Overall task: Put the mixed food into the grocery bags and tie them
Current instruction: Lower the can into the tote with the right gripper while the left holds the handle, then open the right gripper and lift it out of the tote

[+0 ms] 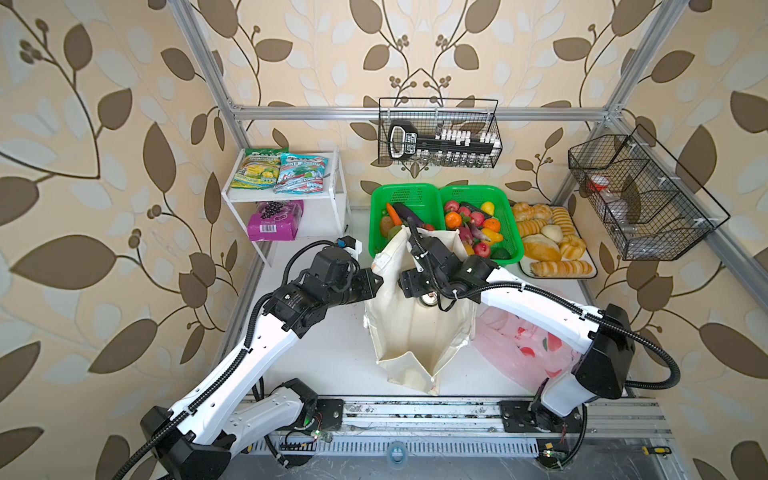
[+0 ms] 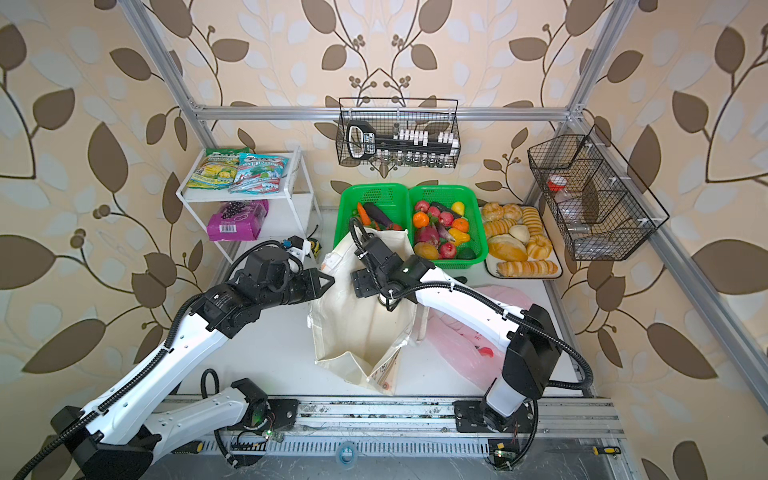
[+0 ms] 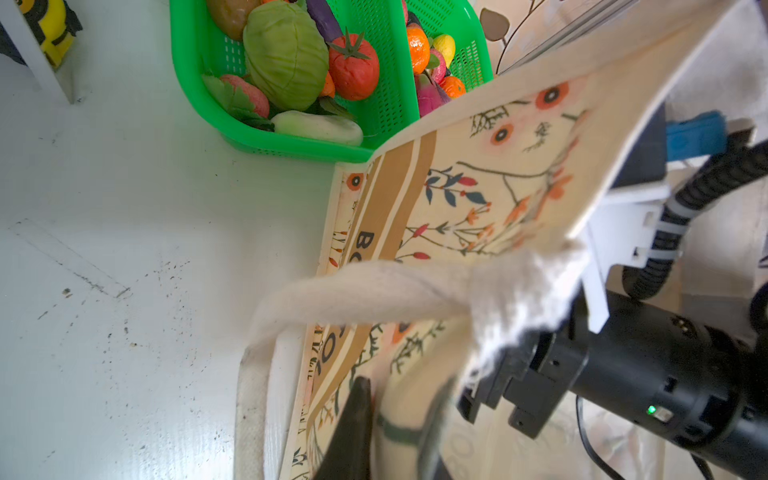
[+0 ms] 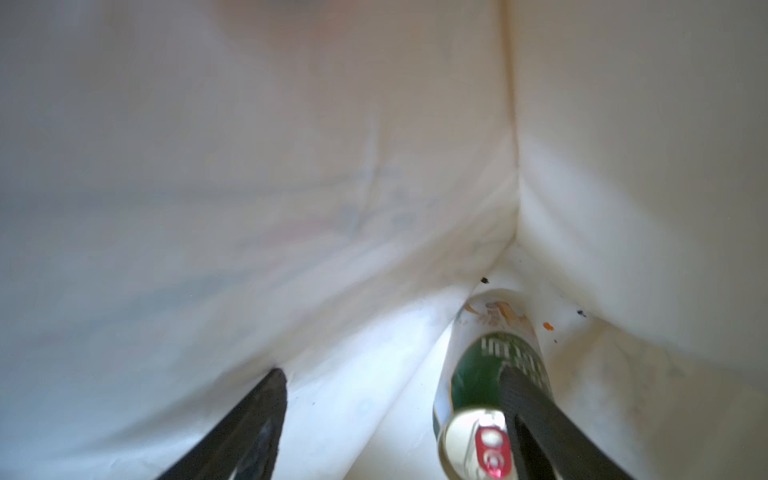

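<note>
The cream canvas tote (image 1: 411,332) (image 2: 357,332) stands open mid-table. My left gripper (image 1: 376,282) (image 3: 397,415) is shut on its left rim, printed canvas pinched between the fingers. My right gripper (image 4: 395,399) is deep inside the tote and open. The small green can (image 4: 494,374) lies beside one finger, its top showing in a top view (image 1: 428,300). The pink plastic bag (image 1: 523,345) lies flat to the tote's right. Purple packet (image 1: 274,220) and teal packet (image 1: 301,172) sit on the white shelf. Cabbage (image 3: 284,54), tomato (image 3: 353,66) and potato (image 3: 230,14) lie in a green basket.
Two green baskets (image 1: 405,195) of toy produce stand just behind the tote. A bread tray (image 1: 552,241) sits at the back right. A yellow-green snack packet (image 1: 255,168) lies on the shelf. Wire baskets (image 1: 440,133) hang on the back and right frame.
</note>
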`<state>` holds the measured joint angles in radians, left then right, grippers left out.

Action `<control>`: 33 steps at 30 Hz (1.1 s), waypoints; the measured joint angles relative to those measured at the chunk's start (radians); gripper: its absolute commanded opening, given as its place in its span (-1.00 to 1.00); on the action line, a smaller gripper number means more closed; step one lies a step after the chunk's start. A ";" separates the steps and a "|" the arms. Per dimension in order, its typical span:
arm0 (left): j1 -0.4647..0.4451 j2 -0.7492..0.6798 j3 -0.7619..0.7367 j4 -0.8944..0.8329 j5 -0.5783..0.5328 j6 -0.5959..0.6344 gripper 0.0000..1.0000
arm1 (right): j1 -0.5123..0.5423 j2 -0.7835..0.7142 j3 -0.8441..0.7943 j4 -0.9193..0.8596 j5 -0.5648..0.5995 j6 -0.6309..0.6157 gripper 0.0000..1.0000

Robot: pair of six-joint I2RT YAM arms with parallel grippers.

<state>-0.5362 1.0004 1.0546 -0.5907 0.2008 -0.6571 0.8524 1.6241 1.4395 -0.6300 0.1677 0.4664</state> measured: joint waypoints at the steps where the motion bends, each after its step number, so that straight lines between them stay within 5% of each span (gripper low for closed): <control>1: 0.000 0.003 0.000 0.001 0.002 0.000 -0.79 | 0.000 0.000 -0.005 0.006 -0.001 -0.003 0.47; 19: 0.000 0.010 0.000 -0.007 0.006 -0.013 -0.95 | 0.003 0.063 -0.012 0.040 -0.093 -0.091 0.63; 33: 0.000 -0.060 -0.069 0.023 0.000 -0.097 -1.00 | 0.056 0.058 -0.030 0.082 -0.025 -0.142 0.65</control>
<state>-0.5362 0.9409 0.9852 -0.5678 0.2008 -0.7536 0.9085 1.6817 1.4094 -0.5476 0.1429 0.3241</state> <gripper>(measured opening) 0.051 0.825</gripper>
